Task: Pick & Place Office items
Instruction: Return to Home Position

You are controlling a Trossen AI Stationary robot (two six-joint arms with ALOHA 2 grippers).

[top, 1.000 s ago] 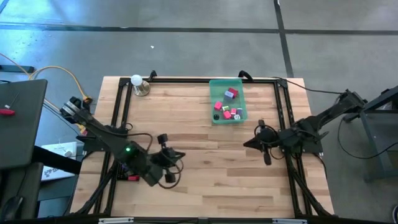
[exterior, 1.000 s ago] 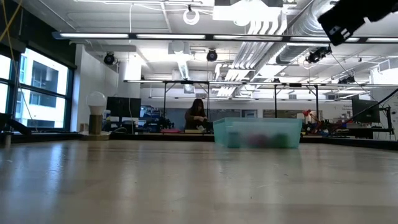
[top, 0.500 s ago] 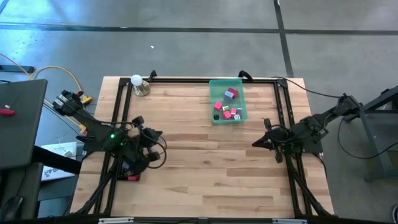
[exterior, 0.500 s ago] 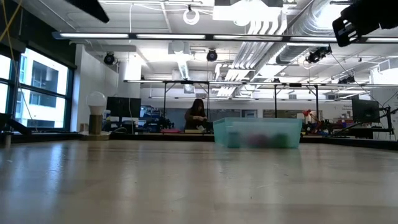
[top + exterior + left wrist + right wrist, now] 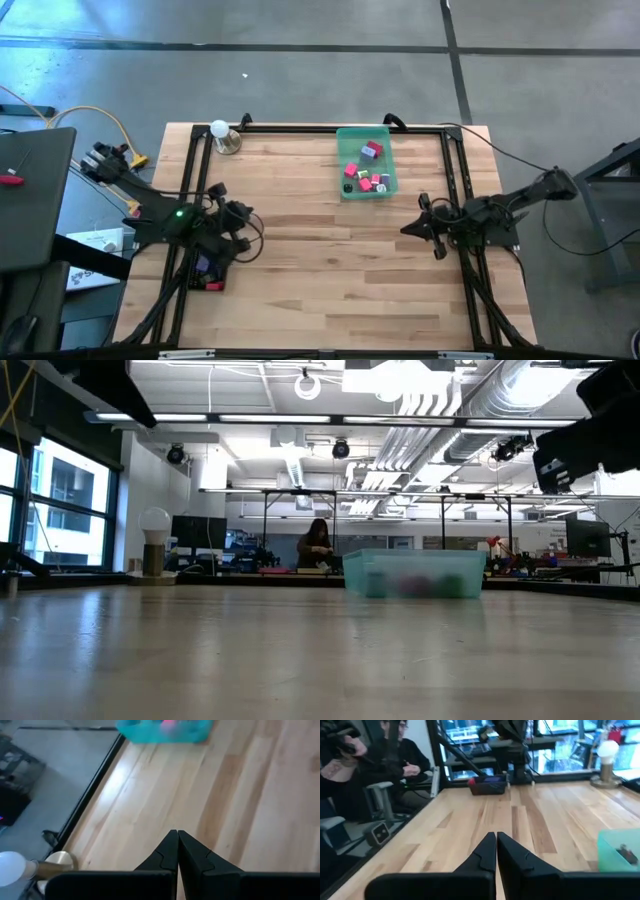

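My left gripper (image 5: 247, 226): fingers (image 5: 167, 855) pressed together, nothing between them; hovered above left side of pale wooden desk (image 5: 300, 270), near its left rail. My right gripper (image 5: 407, 229): fingers (image 5: 485, 852) likewise together, empty; hovered above desk's right side, tip toward centre. Small office items (image 5: 367, 172) (red, pink, purple, black, white pieces) lay inside translucent green plastic tray (image 5: 343, 140) at desk's far edge, right of middle. Both grippers well apart from tray. Piece count not resolvable.
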